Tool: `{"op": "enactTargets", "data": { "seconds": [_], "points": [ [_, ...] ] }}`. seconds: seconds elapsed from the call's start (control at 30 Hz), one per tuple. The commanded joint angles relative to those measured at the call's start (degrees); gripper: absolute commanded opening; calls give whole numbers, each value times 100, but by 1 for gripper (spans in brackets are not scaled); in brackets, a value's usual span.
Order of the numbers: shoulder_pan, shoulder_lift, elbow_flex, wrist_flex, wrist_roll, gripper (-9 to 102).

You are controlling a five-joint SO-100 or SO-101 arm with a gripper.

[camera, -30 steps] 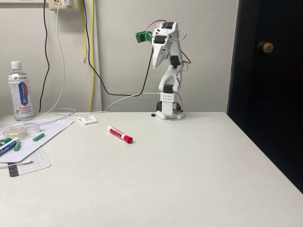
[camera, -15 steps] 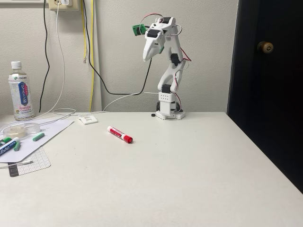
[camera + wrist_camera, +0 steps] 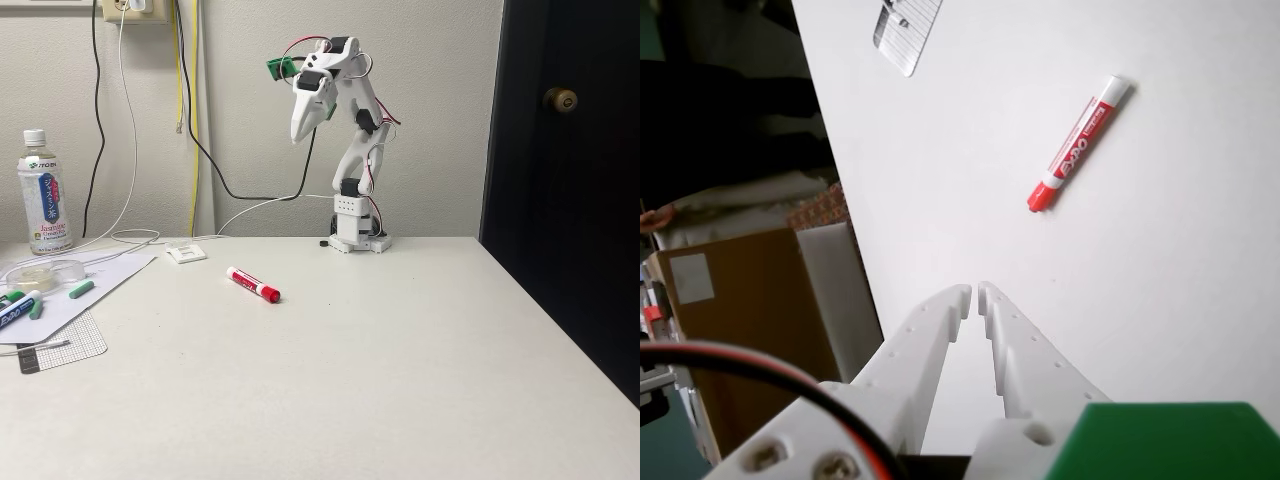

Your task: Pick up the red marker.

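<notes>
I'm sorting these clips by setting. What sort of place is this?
Probably a home or small office room with a hobby bench: a white table against a plain wall with a socket and hanging cables, a dark door with a brass knob, and a tea bottle beside markers.

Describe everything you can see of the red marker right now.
The red marker is a short, thick whiteboard marker with a red cap, a white end and a white barrel bearing a red label with white lettering; it looks like plastic. Capped, it lies flat and diagonal on the white table, touching only the tabletop. The end effector is shut, apart from it and raised well above the table in the fixed view.
</notes>
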Motion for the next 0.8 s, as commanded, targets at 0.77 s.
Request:
{"op": "enactTargets", "data": {
  "seconds": [0.77],
  "points": [
    [35,-1837,448,-44,-193,0]
  ]
}}
